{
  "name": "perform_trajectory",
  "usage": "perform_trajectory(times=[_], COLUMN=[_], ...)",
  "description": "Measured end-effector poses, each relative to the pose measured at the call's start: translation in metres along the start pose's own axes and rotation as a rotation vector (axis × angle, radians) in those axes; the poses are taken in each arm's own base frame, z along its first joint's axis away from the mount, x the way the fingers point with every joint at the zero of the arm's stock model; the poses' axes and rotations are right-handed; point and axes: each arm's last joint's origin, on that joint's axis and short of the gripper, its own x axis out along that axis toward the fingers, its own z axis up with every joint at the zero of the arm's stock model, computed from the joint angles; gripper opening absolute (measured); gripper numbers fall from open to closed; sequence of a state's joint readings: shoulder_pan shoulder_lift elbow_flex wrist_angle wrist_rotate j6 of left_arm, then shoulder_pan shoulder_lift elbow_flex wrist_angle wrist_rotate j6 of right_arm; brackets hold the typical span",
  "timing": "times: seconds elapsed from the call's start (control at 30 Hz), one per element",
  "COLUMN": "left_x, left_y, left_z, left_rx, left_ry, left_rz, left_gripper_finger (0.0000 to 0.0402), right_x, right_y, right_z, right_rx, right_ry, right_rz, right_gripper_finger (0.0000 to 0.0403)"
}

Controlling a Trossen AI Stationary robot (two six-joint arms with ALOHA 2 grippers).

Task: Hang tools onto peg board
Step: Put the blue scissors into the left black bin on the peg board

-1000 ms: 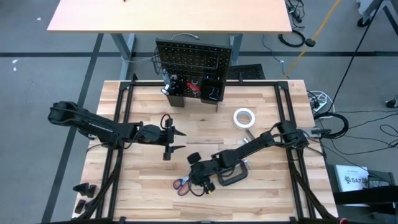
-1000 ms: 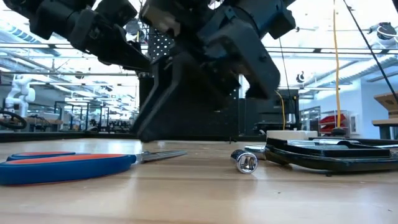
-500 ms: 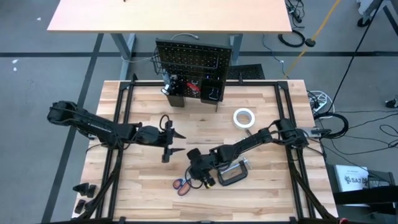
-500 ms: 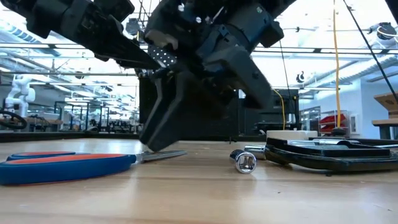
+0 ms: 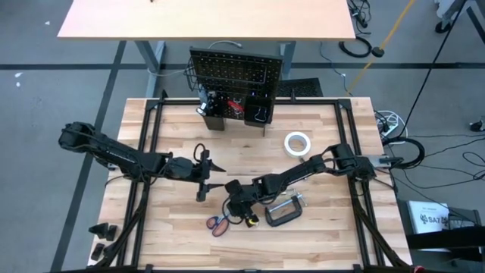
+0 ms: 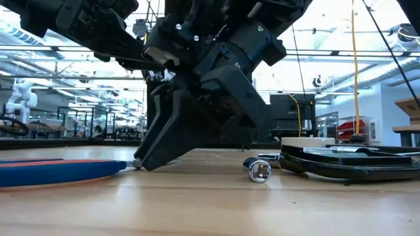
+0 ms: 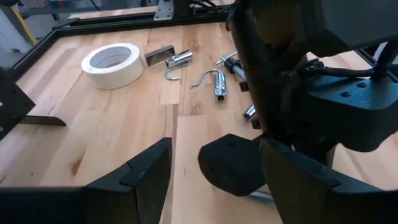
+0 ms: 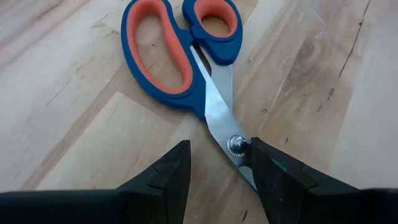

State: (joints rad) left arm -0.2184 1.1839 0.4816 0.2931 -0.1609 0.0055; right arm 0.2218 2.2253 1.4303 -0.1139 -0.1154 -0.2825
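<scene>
Orange-and-blue-handled scissors (image 8: 163, 57) lie flat on the table near its front edge, also seen from above (image 5: 218, 223). My right gripper (image 8: 221, 163) is open and low over them (image 5: 236, 206), a finger on either side of the blades just past the pivot screw (image 8: 237, 144). My left gripper (image 5: 211, 178) hovers open and holds nothing, left of the table's middle. The peg board (image 5: 235, 72) stands upright at the far edge, with black bins (image 5: 216, 110) at its foot. My right gripper slants down from the table's right onto the scissors, its fingers astride the blades and pointing along them toward the handles. One finger (image 8: 273, 174) lies against the blade's edge (image 8: 247, 163) beside the pivot; the other (image 8: 166, 173) stands apart. The scissors stay flat on the table.
A white tape roll (image 5: 297, 142) lies right of the middle. A black C-clamp (image 5: 282, 211) lies close to the right of my right gripper, with a silver socket (image 6: 258, 170) beside it. Silver hooks (image 7: 211, 81) lie loose on the wood.
My right gripper has gone down until its fingertips reach the table astride the scissors' blades. The scissors have slid a little toward the left edge.
</scene>
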Motion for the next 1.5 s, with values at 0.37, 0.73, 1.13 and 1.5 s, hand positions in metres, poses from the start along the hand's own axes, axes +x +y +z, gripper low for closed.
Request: perform_trajectory(times=[0.37,0.73,1.13,1.5], left_x=[0.0,0.0,0.0,0.0], left_y=[0.0,0.0,0.0,0.0], left_z=[-0.001,-0.001,-0.001,-0.002], left_rx=[0.003,0.001,0.002,0.004], left_ry=[0.015,0.009,0.009,0.023], left_rz=[0.0,0.001,0.001,0.001], left_gripper_finger=[0.0242,0.0242,0.0242,0.0242], right_x=[-0.039,-0.037,-0.038,-0.008], right_y=[0.01,0.007,-0.023,-0.026], right_z=[0.024,0.024,0.011,-0.02], right_rx=[-0.021,-0.133,-0.135,-0.039], right_ry=[-0.049,-0.058,-0.061,0.12], right_rz=[-0.016,-0.021,0.036,0.042], right_gripper_finger=[0.0155,0.0155,0.0155,0.0126])
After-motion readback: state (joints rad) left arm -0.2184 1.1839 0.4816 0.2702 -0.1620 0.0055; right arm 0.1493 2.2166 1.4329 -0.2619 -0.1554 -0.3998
